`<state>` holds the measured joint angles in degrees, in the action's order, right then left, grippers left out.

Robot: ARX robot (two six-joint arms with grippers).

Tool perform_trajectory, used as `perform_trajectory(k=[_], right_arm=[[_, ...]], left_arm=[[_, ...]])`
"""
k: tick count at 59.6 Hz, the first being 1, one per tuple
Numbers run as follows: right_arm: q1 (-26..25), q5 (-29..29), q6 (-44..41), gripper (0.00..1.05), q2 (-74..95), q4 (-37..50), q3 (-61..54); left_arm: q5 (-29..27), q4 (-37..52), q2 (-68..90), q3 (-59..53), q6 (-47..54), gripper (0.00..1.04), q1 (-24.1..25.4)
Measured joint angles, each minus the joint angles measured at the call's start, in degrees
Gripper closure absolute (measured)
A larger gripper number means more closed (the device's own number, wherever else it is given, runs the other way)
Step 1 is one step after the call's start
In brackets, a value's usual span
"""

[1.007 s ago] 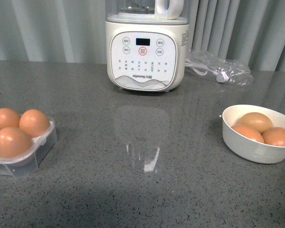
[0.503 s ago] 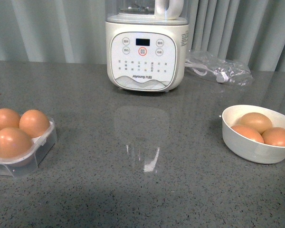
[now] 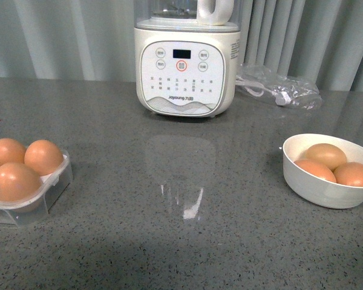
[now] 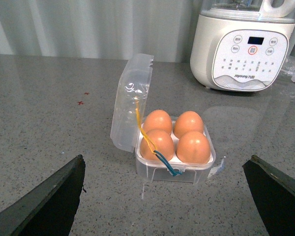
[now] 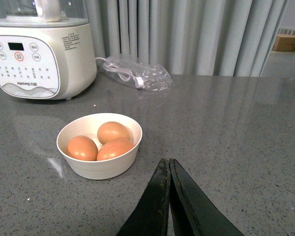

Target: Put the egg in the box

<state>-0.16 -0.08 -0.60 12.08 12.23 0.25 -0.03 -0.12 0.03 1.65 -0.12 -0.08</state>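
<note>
My left gripper [image 4: 165, 159] is spread, right gripper [image 5: 168, 161] pressed together. The box [image 4: 191, 171] looks full; another egg [image 5: 112, 132] might roll off it

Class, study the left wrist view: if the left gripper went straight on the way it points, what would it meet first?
Probably the box, lid open and holding four eggs; it sits centred ahead between the open fingers of the left gripper. Depth is hard to judge, so it might pass above.
</note>
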Motion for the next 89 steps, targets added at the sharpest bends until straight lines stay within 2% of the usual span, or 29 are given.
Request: perform_trajectory(k=[9, 15, 30, 35, 44, 48, 51, 58, 62, 63, 67, 68, 70, 72, 75, 83, 89], right_arm=[[0.0, 0.0, 0.0, 1.01, -2.29, -2.29, 0.0], [0.0, -0.02, 0.0, 1.01, -10.25, -11.8, 0.04], [0.0, -0.04, -0.04, 1.01, -11.82, -12.2, 0.04], [0.0, -0.04, 0.0, 0.83, -11.82, -12.2, 0.04], [0.0, -0.02, 0.0, 0.58, -11.82, -12.2, 0.04], [0.0, -0.02, 0.0, 0.4, -11.82, -12.2, 0.04], [0.0, -0.02, 0.0, 0.33, -11.82, -12.2, 0.04], [0.0, -0.02, 0.0, 0.06, -11.82, -12.2, 0.04], [0.0, -0.02, 0.02, 0.08, -11.82, -12.2, 0.04], [0.0, -0.02, 0.04, 0.07, -11.82, -12.2, 0.04], [0.0, -0.02, 0.02, 0.07, -11.82, -12.2, 0.04], [0.0, 0.0, 0.04, 0.07, -11.82, -12.2, 0.04], [0.0, 0.02, 0.04, 0.07, -11.85, -12.2, 0.04], [0.0, -0.2, 0.04, 0.07, -11.85, -12.2, 0.04], [0.0, -0.13, 0.04, 0.07, -11.82, -12.22, 0.04], [0.0, -0.02, 0.04, 0.07, -11.85, -12.22, 0.04], [0.0, -0.02, 0.04, 0.07, -11.85, -12.22, 0.04]], left_arm=[[0.0, 0.0, 0.0, 0.0, 0.0, 0.07, 0.0], [-0.02, 0.0, 0.0, 0.0, 0.0, 0.07, 0.0], [0.0, 0.0, 0.0, 0.0, 0.0, 0.07, 0.0], [0.0, 0.0, 0.0, 0.0, 0.0, 0.07, 0.0], [0.0, 0.0, 0.0, 0.0, 0.0, 0.07, 0.0], [0.0, 0.0, 0.0, 0.0, 0.0, 0.07, 0.0], [0.0, 0.0, 0.0, 0.0, 0.0, 0.07, 0.0], [0.0, 0.0, 0.0, 0.0, 0.0, 0.07, 0.0], [0.0, 0.0, 0.0, 0.0, 0.0, 0.07, 0.0], [-1.64, -0.79, 0.61, 0.22, -0.22, 0.07, -0.55], [-17.75, -12.96, 7.8, 4.81, -3.98, 0.07, -5.57], [-18.84, -14.62, 9.2, 5.49, -4.24, 0.07, -6.1], [-27.06, -19.19, 13.51, 7.37, -5.14, 0.07, -7.34], [-30.51, -20.28, 15.98, 7.74, -5.16, 0.07, -7.5], [-30.8, -19.61, 16.94, 8.55, -5.27, 0.07, -6.14], [-26.49, -13.22, 19.5, 10.99, -3.96, 0.07, -1.29], [-19.47, -5.53, 25.22, 12.2, -2.01, 0.07, 3.91]])
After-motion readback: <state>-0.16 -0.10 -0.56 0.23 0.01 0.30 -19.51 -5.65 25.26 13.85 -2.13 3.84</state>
